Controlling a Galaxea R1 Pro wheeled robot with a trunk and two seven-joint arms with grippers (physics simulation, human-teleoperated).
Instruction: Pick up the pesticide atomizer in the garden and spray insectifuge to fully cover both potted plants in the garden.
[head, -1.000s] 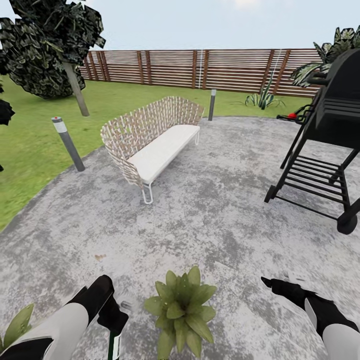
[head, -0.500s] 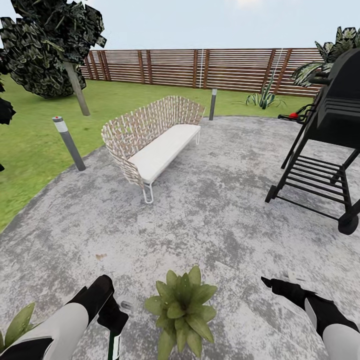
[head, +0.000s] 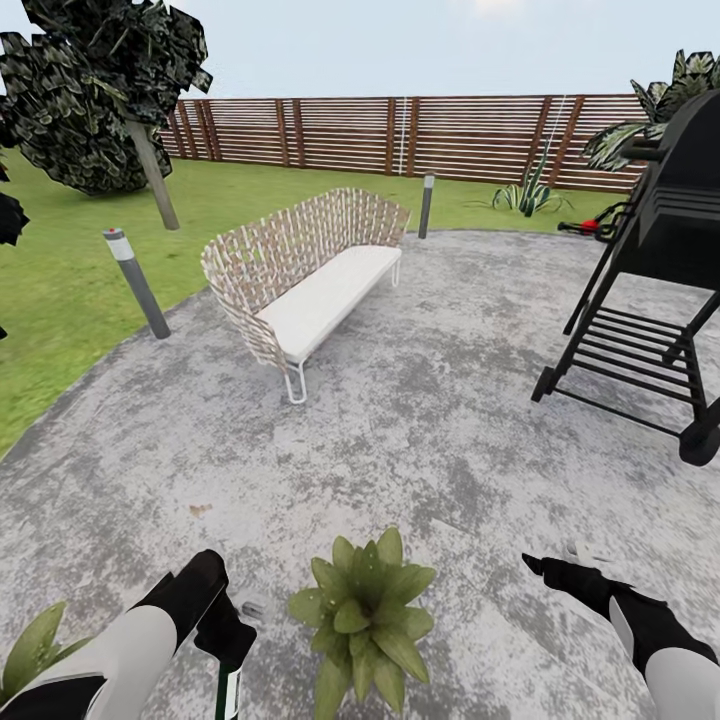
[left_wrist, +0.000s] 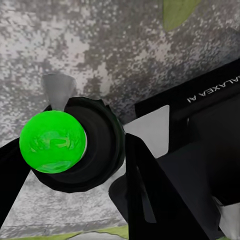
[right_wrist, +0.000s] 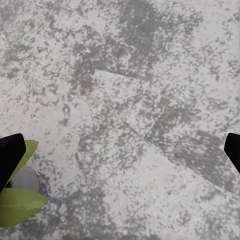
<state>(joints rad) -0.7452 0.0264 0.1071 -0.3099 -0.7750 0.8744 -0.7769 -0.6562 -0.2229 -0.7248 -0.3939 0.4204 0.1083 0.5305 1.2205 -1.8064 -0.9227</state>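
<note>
Left hand (head: 228, 632) still grips pesticide atomizer (head: 229, 690); view shifted slightly.

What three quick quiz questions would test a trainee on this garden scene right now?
1. True or false: the left claw is shut on the pesticide atomizer.
2. What stands between the two arms in the head view? A) the barbecue grill B) a potted plant C) the bench
3. Fill in: the right claw is ____ and holds nothing.

Key:
1. True; the left wrist view shows it clamped around the atomizer's green-topped body.
2. B, the potted plant on the paving; the grill and bench stand farther off.
3. Open; its fingertips sit at opposite edges of the right wrist view.
</note>
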